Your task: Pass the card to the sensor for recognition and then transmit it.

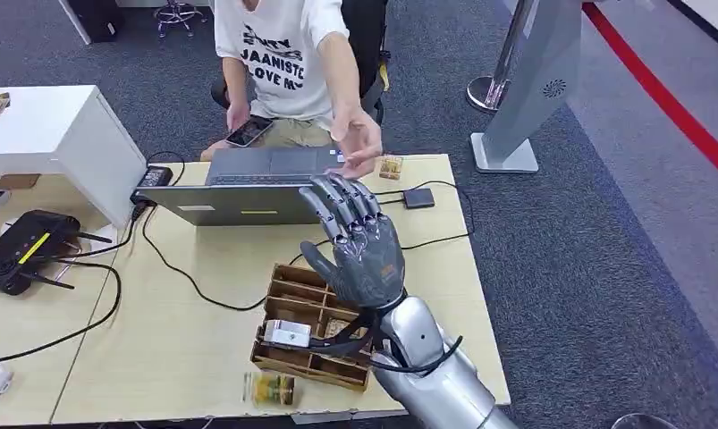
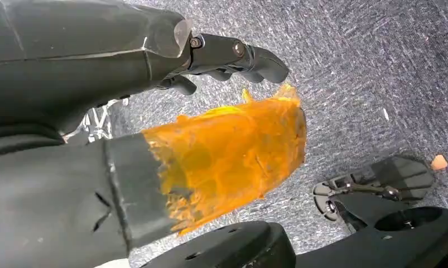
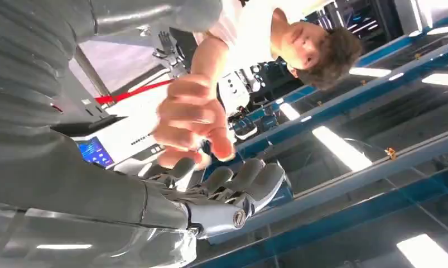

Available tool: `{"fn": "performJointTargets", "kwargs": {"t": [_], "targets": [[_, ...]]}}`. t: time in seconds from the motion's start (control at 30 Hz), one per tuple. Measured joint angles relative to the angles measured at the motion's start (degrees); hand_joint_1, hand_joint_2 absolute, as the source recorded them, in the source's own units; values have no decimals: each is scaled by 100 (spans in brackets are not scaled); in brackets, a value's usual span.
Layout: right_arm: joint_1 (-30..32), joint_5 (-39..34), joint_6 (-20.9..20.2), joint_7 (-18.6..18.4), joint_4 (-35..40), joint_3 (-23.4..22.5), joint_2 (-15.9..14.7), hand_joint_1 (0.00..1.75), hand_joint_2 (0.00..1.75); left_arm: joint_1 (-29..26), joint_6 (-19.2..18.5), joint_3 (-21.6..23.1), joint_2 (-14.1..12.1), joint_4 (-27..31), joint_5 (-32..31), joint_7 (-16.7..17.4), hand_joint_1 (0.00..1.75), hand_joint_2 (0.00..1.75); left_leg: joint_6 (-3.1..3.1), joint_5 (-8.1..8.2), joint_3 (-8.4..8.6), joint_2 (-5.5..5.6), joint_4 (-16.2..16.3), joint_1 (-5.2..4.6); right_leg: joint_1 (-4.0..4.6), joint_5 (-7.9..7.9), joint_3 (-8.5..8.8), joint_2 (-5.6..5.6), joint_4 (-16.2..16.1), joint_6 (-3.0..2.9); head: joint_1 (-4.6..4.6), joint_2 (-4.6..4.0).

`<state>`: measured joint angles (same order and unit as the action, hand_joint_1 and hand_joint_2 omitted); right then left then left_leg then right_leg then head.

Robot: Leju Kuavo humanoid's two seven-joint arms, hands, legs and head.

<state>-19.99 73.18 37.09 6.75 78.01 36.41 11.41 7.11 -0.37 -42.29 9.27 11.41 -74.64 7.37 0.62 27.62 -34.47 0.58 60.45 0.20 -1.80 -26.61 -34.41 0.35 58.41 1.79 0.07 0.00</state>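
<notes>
My right hand is raised above the table, palm turned away from me, fingers straight and spread toward the person. I see no card in it. The person's hand reaches down over the laptop to just beyond my fingertips; in the right wrist view that person's hand hovers against my fingers. A small black square sensor lies on its cable right of the laptop. My left hand hangs over the carpet, its orange-wrapped thumb apart from the dark fingers, holding nothing.
A wooden compartment box sits under my right forearm. A yellowish packet lies by the table's front edge. The grey laptop, a black router, cables and a small wooden block share the table.
</notes>
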Motion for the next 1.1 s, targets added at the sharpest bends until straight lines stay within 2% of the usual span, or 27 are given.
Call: {"fn": "performJointTargets", "kwargs": {"t": [0.03,0.07,0.1,0.17,0.43,0.8,1.0,1.1], "targets": [[0,0,0,0,-11,0,6,93,175,0,0,0,0,0,0,0,0,0,0,0,0,0,0,0,0,0,0,0,0,0,0,0],[-1,0,0,0,-15,0,9,148,175,0,0,0,0,0,0,0,0,0,0,0,0,0,0,0,0,0,0,0,0,0,0,0],[-2,0,0,0,-26,0,9,169,175,0,0,0,0,0,2,0,0,0,0,0,0,0,0,0,0,0,0,0,0,0,0,0],[-2,-30,0,0,-39,-4,9,175,175,0,2,2,2,0,7,0,0,0,0,0,0,0,0,0,0,0,0,0,0,0,0,0],[-46,-472,0,9,-61,-33,9,175,175,0,37,13,24,0,63,-4,0,0,0,0,0,0,0,0,0,0,0,0,0,0,0,0],[-55,-675,0,52,-140,-61,9,175,175,-2,55,28,35,0,140,-11,0,0,0,0,0,0,0,0,0,0,-1,0,0,0,0,0],[121,-988,2,247,-92,-120,9,175,175,-9,90,28,31,0,221,-11,0,0,0,0,0,0,0,0,0,0,-1,0,0,0,0,0],[252,-1380,-2,293,86,-109,7,175,175,-25,114,28,28,0,308,-20,0,0,0,1,-1,0,0,0,0,-1,-1,0,0,0,0,0]]}}
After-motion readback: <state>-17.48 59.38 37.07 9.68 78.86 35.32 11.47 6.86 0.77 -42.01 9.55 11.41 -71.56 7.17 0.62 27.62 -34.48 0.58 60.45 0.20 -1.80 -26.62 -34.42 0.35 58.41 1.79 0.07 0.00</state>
